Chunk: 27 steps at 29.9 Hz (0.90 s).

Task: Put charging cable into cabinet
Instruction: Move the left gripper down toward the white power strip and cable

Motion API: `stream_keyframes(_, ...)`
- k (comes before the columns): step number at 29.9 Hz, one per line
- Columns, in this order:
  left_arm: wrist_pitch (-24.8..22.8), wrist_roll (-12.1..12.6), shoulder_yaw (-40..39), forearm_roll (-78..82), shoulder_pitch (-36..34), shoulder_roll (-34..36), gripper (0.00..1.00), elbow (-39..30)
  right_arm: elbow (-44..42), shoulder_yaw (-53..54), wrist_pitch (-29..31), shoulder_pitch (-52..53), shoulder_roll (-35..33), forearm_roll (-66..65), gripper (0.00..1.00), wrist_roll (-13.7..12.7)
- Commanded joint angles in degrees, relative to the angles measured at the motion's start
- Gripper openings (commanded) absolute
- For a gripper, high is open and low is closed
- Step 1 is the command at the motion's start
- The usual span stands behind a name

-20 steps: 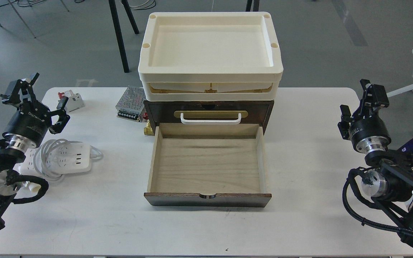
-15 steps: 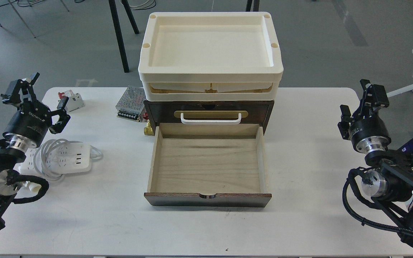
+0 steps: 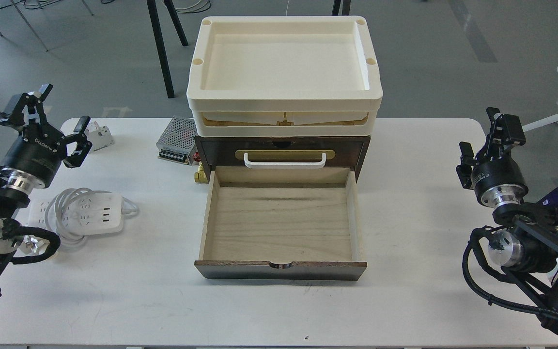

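The charging cable (image 3: 90, 215), a flat white power strip with its thick white cord coiled around it, lies on the white table at the left. The dark brown cabinet (image 3: 282, 152) stands in the middle, its lower drawer (image 3: 281, 223) pulled out toward me, pale wood inside and empty. My left gripper (image 3: 61, 116) is open and empty, above and behind the cable near the table's back left. My right gripper (image 3: 483, 138) is at the far right, away from both, with its fingers apart and nothing between them.
A cream plastic tray (image 3: 284, 72) sits on top of the cabinet. A perforated metal power supply box (image 3: 177, 140) and a small white circuit breaker (image 3: 99, 135) lie at the back left. A small brass fitting (image 3: 201, 174) lies beside the drawer's back left corner.
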Motion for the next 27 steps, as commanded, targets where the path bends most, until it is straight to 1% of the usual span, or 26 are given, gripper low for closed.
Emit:
stream_keyframes(1,1.5,0.0,-0.6,-0.4,0.1,0.8,0.97,-1.2,0.0,0.0,-0.1,0.0,0.0,0.0,0.99,0.0)
stream_keyframes(5,3.5,0.0,1.0,0.9,0.8,4.0,0.97,-4.3,0.0,0.0,-0.1,0.0,-0.1,0.0,0.99,0.0)
stream_keyframes(6,4.8,0.0,2.0,2.7,0.8,5.2,0.97,-4.9,0.0,0.0,-0.1,0.0,-0.1,0.0,0.99,0.0)
stream_keyframes(7,6.3,0.0,3.4,5.3,0.8,6.2,0.95,-5.0,0.0,0.0,-0.1,0.1,0.0,-0.1,0.99,0.0)
stream_keyframes(9,10.9,0.0,6.3,13.4,0.3,8.2,0.93,-5.0,0.0,0.0,-0.1,0.1,-0.1,0.0,0.99,0.0)
stream_keyframes(12,16.6,0.0,7.0,26.1,0.4,10.8,0.94,-5.4,0.0,0.0,-0.1,0.0,-0.1,0.0,0.99,0.0)
stream_keyframes(15,22.0,0.0,7.1,39.2,0.6,13.8,0.94,-7.3,-0.1,0.0,-0.1,0.0,0.0,0.0,0.99,0.0)
stream_keyframes(18,25.4,0.0,7.6,48.0,0.8,17.7,0.93,-10.4,0.0,0.0,-0.1,0.0,-0.1,-0.1,0.99,0.0)
stream_keyframes(20,27.6,0.0,8.8,51.6,0.8,19.3,0.93,-10.7,0.0,0.0,-0.1,0.1,-0.1,0.0,0.99,0.0)
stream_keyframes(23,32.9,0.0,12.2,59.2,0.6,20.3,0.93,-10.7,-0.1,0.0,-0.1,0.1,0.0,0.0,0.99,0.0)
stream_keyframes(27,37.0,0.0,15.6,67.4,0.7,22.9,0.92,-10.7,-0.1,0.0,-0.1,0.1,-0.1,0.0,0.99,0.0)
